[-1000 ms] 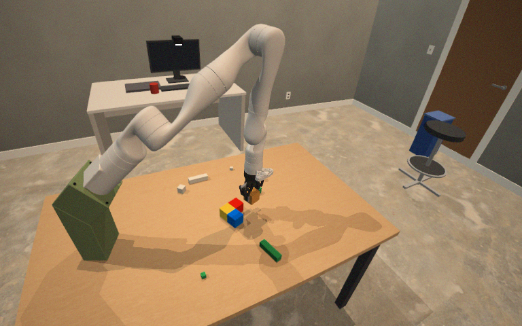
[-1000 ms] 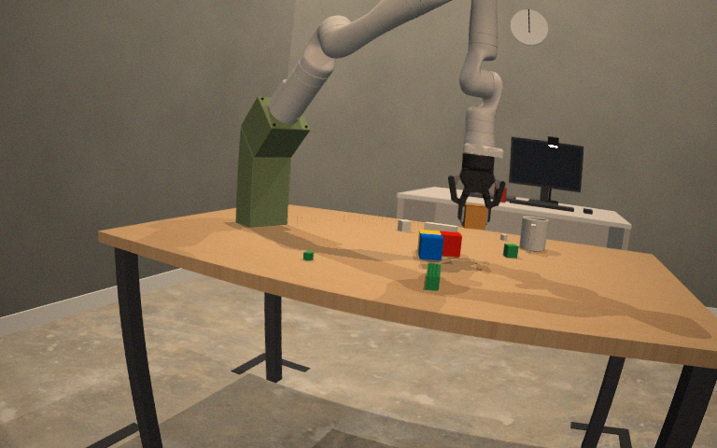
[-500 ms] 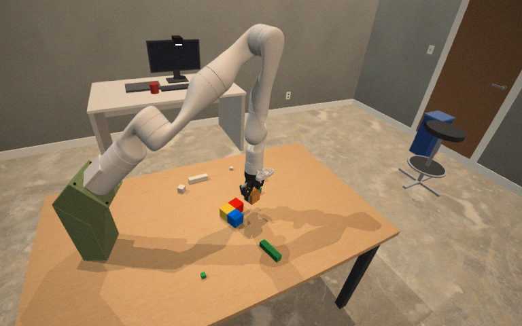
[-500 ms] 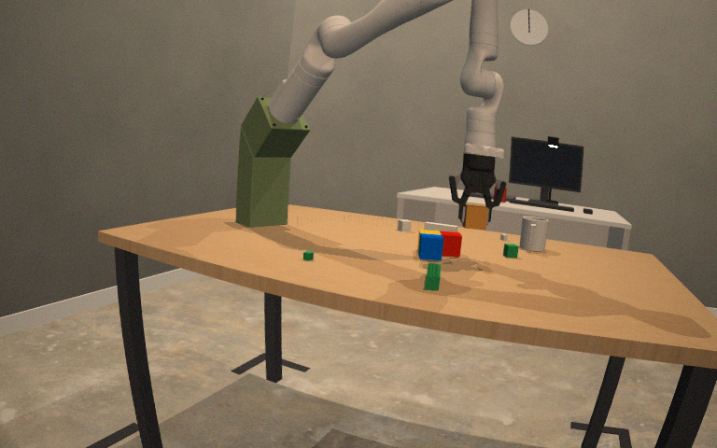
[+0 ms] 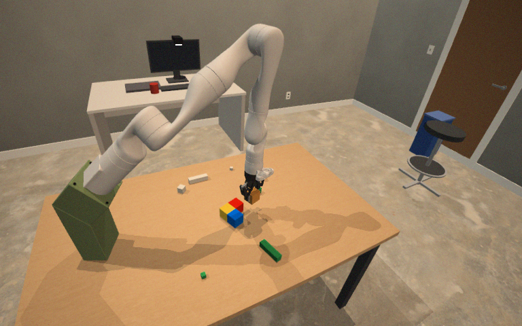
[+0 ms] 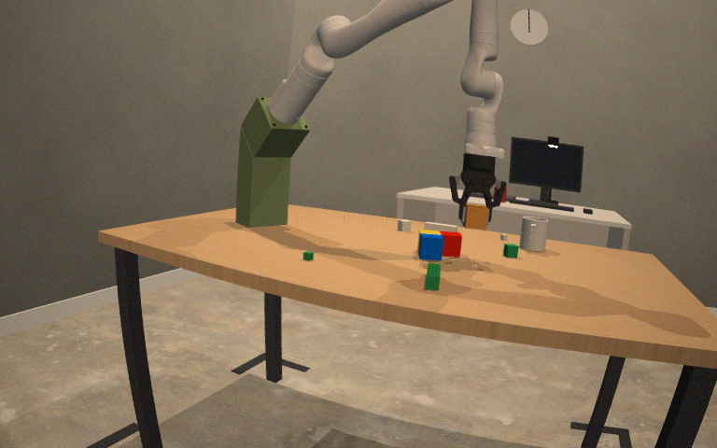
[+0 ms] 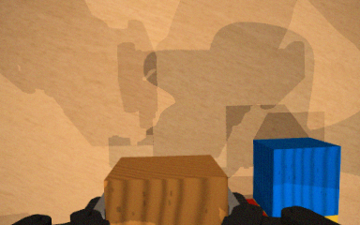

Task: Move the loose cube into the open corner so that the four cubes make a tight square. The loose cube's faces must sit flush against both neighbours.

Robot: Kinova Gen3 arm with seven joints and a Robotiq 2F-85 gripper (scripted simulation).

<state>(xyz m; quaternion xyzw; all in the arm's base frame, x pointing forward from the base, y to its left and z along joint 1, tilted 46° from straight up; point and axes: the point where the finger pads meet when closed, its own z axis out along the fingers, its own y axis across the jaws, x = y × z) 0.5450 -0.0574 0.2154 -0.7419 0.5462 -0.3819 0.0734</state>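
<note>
My gripper (image 5: 251, 195) (image 6: 475, 217) (image 7: 167, 203) is shut on the orange-brown wooden cube (image 5: 253, 196) (image 6: 476, 217) (image 7: 166, 202) and holds it in the air above the table, higher than the other cubes. The red cube (image 5: 236, 204) (image 6: 452, 244), the yellow cube (image 5: 227, 211) and the blue cube (image 5: 235, 218) (image 6: 430, 246) (image 7: 306, 180) stand together in an L on the table. The open corner is beside the red and blue cubes, on the gripper's side. In the wrist view the blue cube is to the right of the held cube, and the red and yellow cubes are mostly hidden.
A long green block (image 5: 270, 250) (image 6: 432, 277) lies in front of the cubes. A small green cube (image 5: 203, 275) (image 6: 308, 255) is nearer the front edge. Another green cube (image 6: 511, 250) and a grey mug (image 6: 534, 233) stand beyond the gripper. White blocks (image 5: 198, 178) (image 5: 181, 188) lie behind.
</note>
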